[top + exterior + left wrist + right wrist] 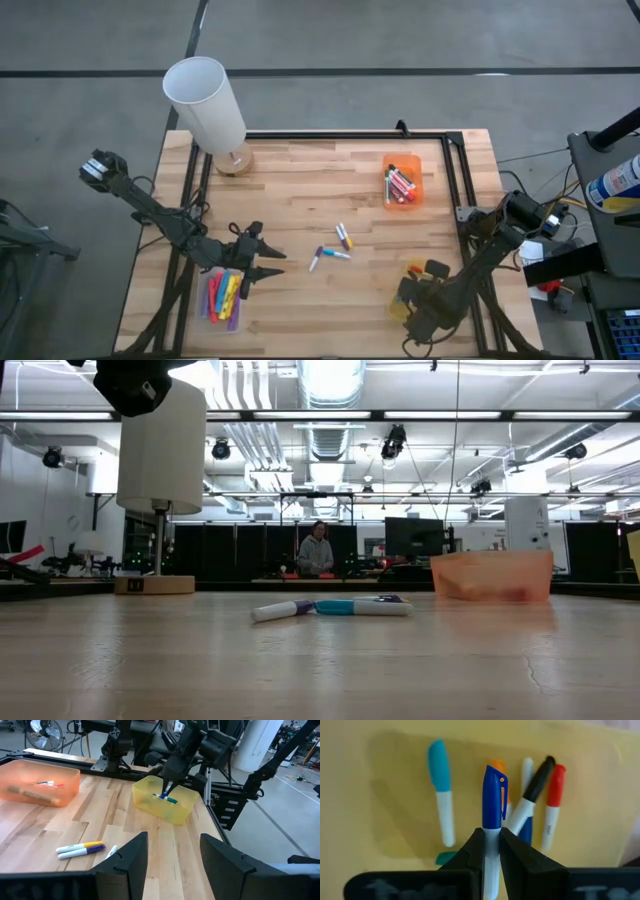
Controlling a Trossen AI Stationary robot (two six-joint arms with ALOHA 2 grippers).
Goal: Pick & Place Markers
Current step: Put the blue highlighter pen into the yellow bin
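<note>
- High view: the right gripper (418, 300) hangs over the yellow bin (420, 285) at the table's 5 o'clock corner. The loose markers (333, 248) lie mid-table, nearer the left gripper (268, 262).
- Low view: those markers (330, 607) lie flat, long axes across the picture.
- Left wrist view: the left gripper (172, 857) has its fingers apart and empty; the right gripper (167, 787) dips into the yellow bin (165, 799).
- Right wrist view: the right gripper (491, 847) is clamped on a blue-capped marker (492, 805), its long axis running straight ahead between the fingers, just above the markers already binned. Release looks next.
</note>
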